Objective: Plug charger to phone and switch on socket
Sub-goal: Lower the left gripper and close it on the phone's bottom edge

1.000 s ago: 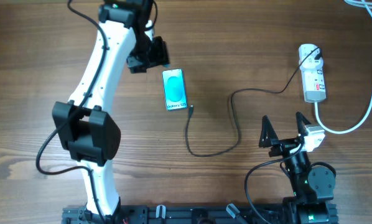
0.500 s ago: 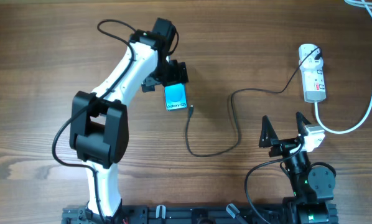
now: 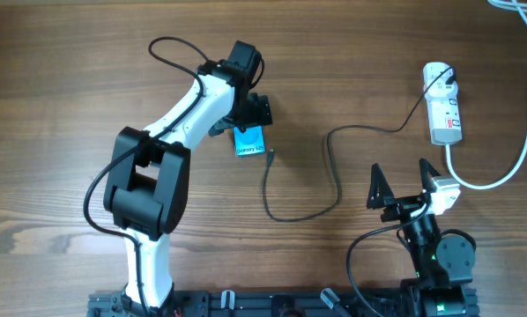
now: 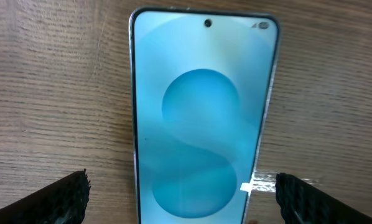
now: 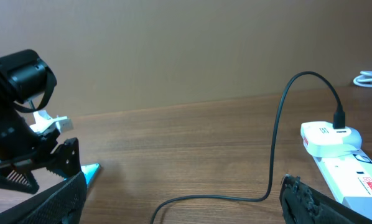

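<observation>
Left pincer had travelled over the phone, jaws spread astride it, probably to steady it; right pincer stayed spread.

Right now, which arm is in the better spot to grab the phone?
Left. The left gripper hangs open right over the phone. The right gripper is far off, nearer the socket.
</observation>
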Tool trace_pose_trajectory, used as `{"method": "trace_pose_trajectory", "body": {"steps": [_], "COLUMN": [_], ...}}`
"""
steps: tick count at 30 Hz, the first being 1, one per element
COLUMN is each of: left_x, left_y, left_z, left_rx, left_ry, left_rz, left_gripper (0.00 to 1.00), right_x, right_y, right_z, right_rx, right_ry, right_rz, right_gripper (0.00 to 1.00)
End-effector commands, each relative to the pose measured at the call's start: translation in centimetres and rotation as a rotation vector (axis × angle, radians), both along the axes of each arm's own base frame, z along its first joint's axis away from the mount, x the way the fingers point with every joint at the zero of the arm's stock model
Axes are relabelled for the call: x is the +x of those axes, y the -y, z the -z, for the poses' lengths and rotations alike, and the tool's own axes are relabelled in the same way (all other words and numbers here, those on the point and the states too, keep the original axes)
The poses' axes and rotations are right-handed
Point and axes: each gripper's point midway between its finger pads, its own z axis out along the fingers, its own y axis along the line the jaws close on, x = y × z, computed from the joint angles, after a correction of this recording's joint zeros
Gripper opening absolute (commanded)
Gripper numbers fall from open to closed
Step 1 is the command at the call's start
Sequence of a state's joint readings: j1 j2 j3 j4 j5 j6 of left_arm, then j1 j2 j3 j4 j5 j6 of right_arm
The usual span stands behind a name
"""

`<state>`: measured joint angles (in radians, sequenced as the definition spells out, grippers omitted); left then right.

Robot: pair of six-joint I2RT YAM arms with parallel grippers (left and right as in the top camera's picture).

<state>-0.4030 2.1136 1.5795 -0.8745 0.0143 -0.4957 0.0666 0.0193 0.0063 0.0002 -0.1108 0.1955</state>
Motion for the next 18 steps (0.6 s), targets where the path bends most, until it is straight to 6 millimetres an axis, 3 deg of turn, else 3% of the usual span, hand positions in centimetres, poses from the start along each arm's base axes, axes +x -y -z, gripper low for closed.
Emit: {"method": "trace_pose_trajectory", "body": {"steps": [1, 18], "left_x": [-0.5, 0.0], "left_y": [-0.5, 0.6], "left_z": [1.2, 1.5], "left_rx": [0.026, 0.008], "left_ry": [-0.017, 0.024], "left_rz": [-0.015, 0.003], "left_gripper": [1.00, 1.00], "right_x": [0.0, 0.0], "right_y": [0.3, 0.3], "right_z": [-0.3, -0.3], "right_rx": [-0.010, -0.011], "right_ry": [0.018, 0.018], "right_rz": [0.017, 0.017], "right_gripper": [1.00, 1.00]}}
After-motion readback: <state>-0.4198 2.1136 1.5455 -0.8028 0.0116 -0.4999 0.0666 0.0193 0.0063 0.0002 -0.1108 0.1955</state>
